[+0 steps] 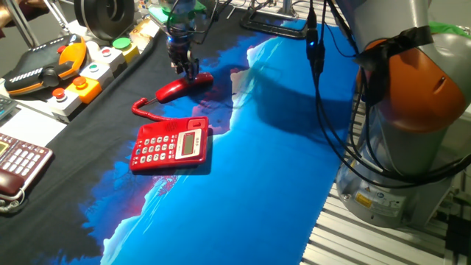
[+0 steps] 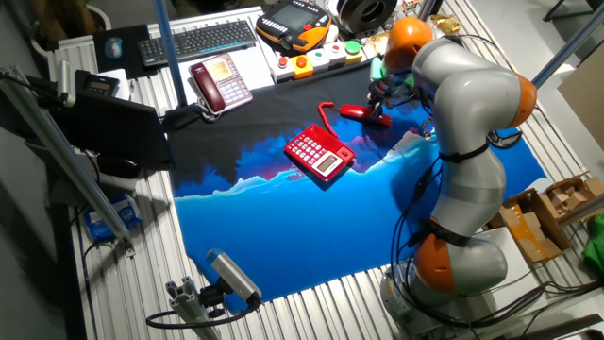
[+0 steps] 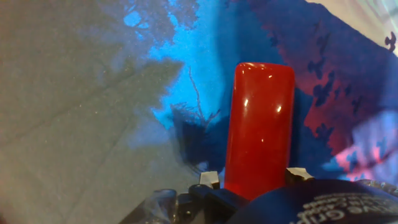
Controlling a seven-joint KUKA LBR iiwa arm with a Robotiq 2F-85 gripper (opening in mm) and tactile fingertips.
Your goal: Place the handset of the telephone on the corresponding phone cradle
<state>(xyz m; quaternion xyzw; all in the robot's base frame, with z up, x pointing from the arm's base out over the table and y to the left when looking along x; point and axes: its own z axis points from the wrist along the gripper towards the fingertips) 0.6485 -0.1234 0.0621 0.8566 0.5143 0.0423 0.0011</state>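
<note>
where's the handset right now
In one fixed view the handset lies on the cloth behind the telephone, off its cradle, with the gripper around it.

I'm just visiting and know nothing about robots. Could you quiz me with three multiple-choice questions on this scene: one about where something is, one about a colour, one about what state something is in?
1. Where is the handset?
A. on the cloth beyond the telephone
B. in the phone cradle
C. on the maroon phone

2. What colour is its coiled cord?
A. black
B. red
C. white

3. What is the gripper doing?
A. hanging far from everything
B. pressing keypad buttons
C. open around the handset

Answers: 1 A, it lies apart from the telephone; 2 B, the cord matches the handset; 3 C, the hand view shows fingers on both its sides.
</note>
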